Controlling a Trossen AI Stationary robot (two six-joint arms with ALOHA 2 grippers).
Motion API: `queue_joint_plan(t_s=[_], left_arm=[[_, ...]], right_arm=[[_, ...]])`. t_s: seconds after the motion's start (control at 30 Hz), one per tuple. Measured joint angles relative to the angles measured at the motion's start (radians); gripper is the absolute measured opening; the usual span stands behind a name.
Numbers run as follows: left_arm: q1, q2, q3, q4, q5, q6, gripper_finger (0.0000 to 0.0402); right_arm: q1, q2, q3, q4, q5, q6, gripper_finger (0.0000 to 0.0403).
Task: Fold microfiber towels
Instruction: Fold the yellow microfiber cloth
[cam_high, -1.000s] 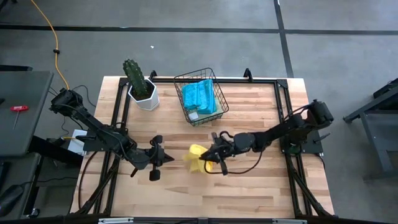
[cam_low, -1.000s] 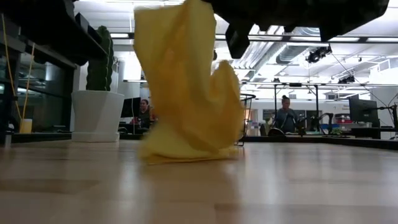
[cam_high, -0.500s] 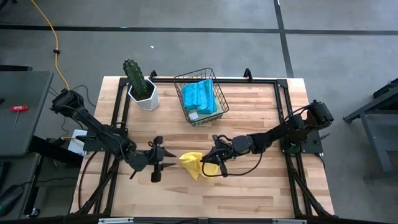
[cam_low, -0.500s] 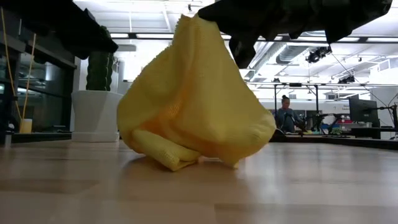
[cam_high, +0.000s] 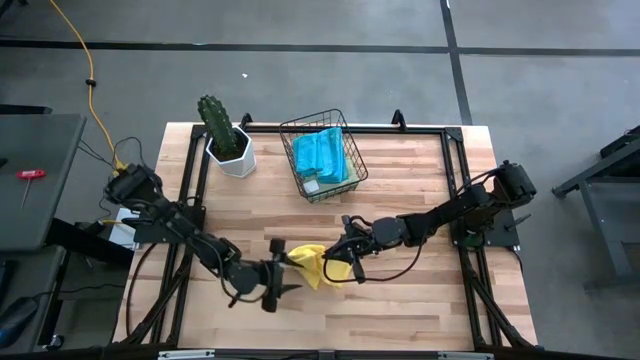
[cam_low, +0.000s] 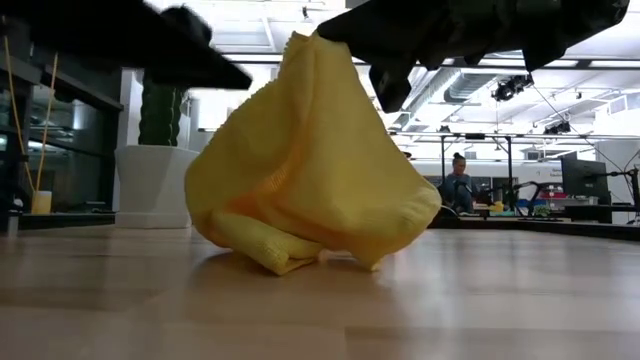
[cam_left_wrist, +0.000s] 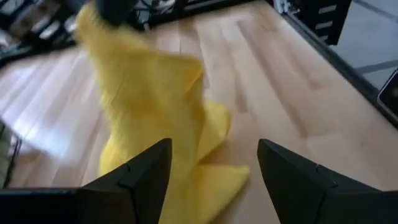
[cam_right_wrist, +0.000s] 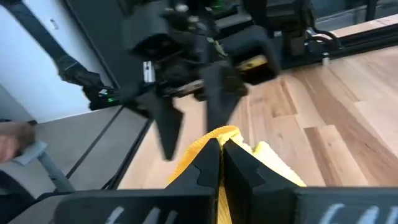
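1. The high view is evenly and softly lit; the desk (cam_high: 400, 300) shows only faint shadows under the arms.
2. In the low view, bright ceiling strip lights glare behind, turning the arms overhead into dark silhouettes.
3. The near desk surface there is out of focus, with a soft sheen.
4. The left wrist view is motion-blurred; the yellow towel (cam_left_wrist: 155, 112) smears.
5. The right wrist view blurs the far end effector (cam_right_wrist: 193, 118).
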Motion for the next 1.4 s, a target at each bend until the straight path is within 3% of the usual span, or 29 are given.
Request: queue_joint_plan(t_s=[0.2, 0.3, 0.6, 1.0, 1.4], left_arm=[[-0.001, 0.062, 0.094, -0.003, -0.010, 0.040, 0.0228], [0.000, 0.090, 0.118, -0.005, -0.062, 0.040, 0.0228], [0.041, 0.182, 0.136, 0.085, -0.119, 0.080, 0.0227], [0.046, 0.203, 0.136, 0.191, -0.013, 0.097, 0.0227], [0.068, 0.204, 0.136, 0.180, -0.012, 0.047, 0.0227]], right_arm=[[0.000, 0.000, 0.000, -0.018, 0.024, 0.000, 0.0000], [0.000, 0.000, 0.000, -0.020, 0.024, 0.000, 0.0000], [0.000, 0.000, 0.000, -0.031, 0.024, 0.000, 0.0000], [0.000, 0.000, 0.000, -0.042, 0.024, 0.000, 0.0000], [0.000, 0.000, 0.000, -0.042, 0.025, 0.000, 0.0000]])
